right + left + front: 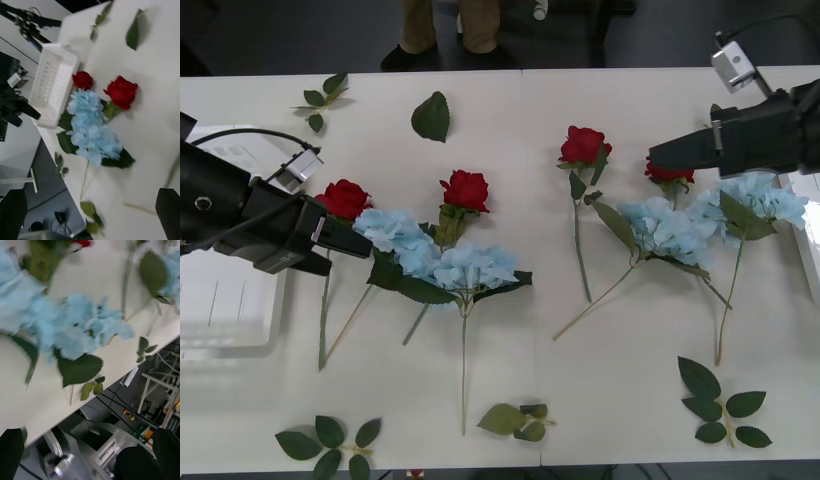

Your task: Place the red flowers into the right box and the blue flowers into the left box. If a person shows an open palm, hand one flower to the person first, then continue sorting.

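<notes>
Overhead, a white table point(580, 400) carries four roses and four hydrangeas, none yet in a box. Left group: a rose point(343, 198) just beside the left gripper point(350, 238), a second rose point(466, 189) to its right, and two pale blue hydrangeas point(392, 231) point(475, 268) lying touching one another below them, stems pointing toward the robot. Right group: a rose point(584, 146) standing apart, a fourth rose point(668, 173) partly under the right gripper point(670, 153), and two hydrangeas point(663, 226) point(760, 195) side by side. Left box point(230, 300): white, at the table's left edge, partly under the left arm. Right box point(810, 240): a white rim at the right edge. Left gripper: high over the table at the first hydrangea's edge; its wrist view shows black fingers point(11, 450) spread to both corners, holding nothing, with blue bloom point(75, 326) ahead. Right gripper: above the fourth rose; its wrist view likewise shows fingers point(168, 210) wide apart and empty, looking across to the left group and left box point(52, 82). Loose leaf sprigs point(330, 445) lie scattered. A person's legs point(450, 25) stand beyond the far edge.
</notes>
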`<action>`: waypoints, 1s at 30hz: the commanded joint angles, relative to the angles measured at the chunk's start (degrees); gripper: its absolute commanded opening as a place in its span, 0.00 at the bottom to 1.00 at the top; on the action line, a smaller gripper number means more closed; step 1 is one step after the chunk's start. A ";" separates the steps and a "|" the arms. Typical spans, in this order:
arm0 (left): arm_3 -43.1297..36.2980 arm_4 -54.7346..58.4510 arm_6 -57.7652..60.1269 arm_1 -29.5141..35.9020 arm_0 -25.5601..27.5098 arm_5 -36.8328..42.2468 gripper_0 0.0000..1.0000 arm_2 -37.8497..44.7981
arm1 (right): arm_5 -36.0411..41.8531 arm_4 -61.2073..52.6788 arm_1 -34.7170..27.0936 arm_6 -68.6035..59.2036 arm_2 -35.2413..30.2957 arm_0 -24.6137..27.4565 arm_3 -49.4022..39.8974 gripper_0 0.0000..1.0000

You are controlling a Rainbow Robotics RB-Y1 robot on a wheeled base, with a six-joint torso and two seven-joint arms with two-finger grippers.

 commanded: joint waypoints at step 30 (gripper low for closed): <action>12.58 -61.19 37.54 -18.71 -3.37 -0.96 1.00 -2.57 | -12.49 66.24 17.85 -13.09 -12.23 30.57 -25.27 1.00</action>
